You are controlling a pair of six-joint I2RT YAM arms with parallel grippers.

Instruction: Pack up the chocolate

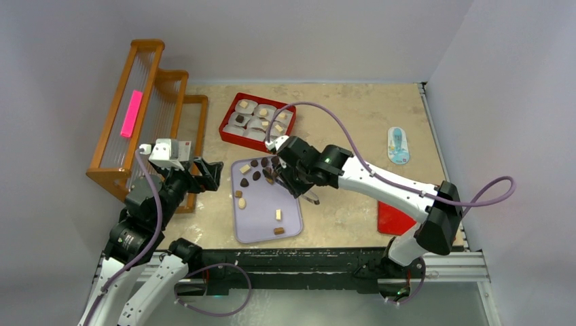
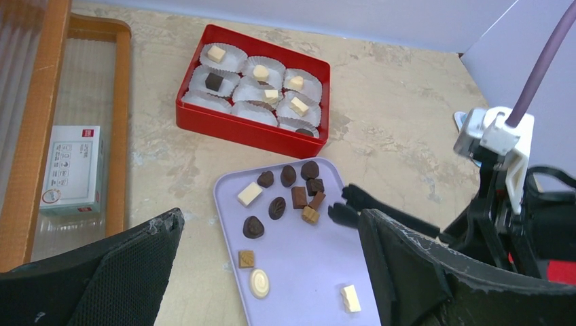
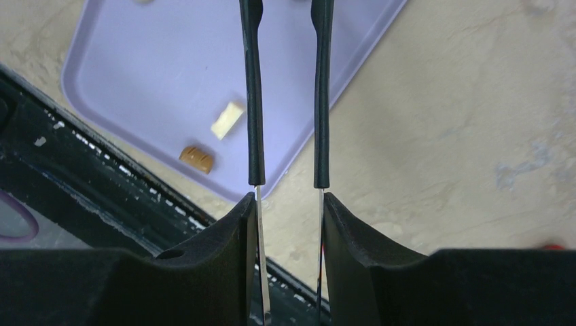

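Several chocolate pieces, dark, light brown and cream, lie on a lavender tray; most cluster at its far end. A red box of white paper cups behind the tray holds several pieces. My right gripper is shut on black tongs. The tongs' arms stand apart, and their tips sit by the cluster at the tray's right edge. My left gripper is open and empty, to the left of the tray.
A wooden rack with a pink strip stands at the left, with a white carton in it. A blue-white packet lies at the right. A red flat object lies by the right arm's base.
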